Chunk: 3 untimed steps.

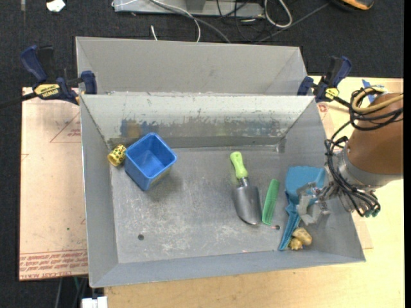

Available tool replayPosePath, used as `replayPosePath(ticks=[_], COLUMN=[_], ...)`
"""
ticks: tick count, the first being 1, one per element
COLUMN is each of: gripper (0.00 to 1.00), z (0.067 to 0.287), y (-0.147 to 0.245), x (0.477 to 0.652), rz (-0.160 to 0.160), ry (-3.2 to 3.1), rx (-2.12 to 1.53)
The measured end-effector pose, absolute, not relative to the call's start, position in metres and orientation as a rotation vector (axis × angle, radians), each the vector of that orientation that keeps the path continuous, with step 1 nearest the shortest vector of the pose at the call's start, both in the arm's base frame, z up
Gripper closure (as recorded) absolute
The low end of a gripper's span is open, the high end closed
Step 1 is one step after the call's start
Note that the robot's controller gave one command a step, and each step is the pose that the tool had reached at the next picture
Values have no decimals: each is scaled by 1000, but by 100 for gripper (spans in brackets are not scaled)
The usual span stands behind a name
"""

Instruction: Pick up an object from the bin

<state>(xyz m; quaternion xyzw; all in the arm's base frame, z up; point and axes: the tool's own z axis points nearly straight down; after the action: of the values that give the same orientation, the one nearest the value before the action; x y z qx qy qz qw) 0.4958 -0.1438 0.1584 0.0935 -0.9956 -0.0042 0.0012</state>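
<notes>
My gripper (313, 205) is low at the bin's right side, against the sloping right wall. It sits on the lower right edge of a light-blue plastic piece (299, 179). From under it a thin blue stick (288, 231) runs down and to the left. A small tan lump (299, 239) lies just below the gripper, by the stick's end. To the left a green comb (270, 201) lies lengthwise on the floor.
A small metal trowel with a green handle (243, 192) lies left of the comb. A blue square cup (150, 160) stands at the back left, with a small yellow holed ball (117, 154) beside it. The arm with its orange cover and cables leans in over the right rim.
</notes>
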Motion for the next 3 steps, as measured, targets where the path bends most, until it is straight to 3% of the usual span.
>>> replayPosePath(ticks=[1,2,3], gripper=[100,100,100], z=[158,175,169], y=[-144,-141,-137], x=[496,502,499], rz=[-14,-13,-15], ry=[-3125,-3127,-3129], rx=[294,313,271])
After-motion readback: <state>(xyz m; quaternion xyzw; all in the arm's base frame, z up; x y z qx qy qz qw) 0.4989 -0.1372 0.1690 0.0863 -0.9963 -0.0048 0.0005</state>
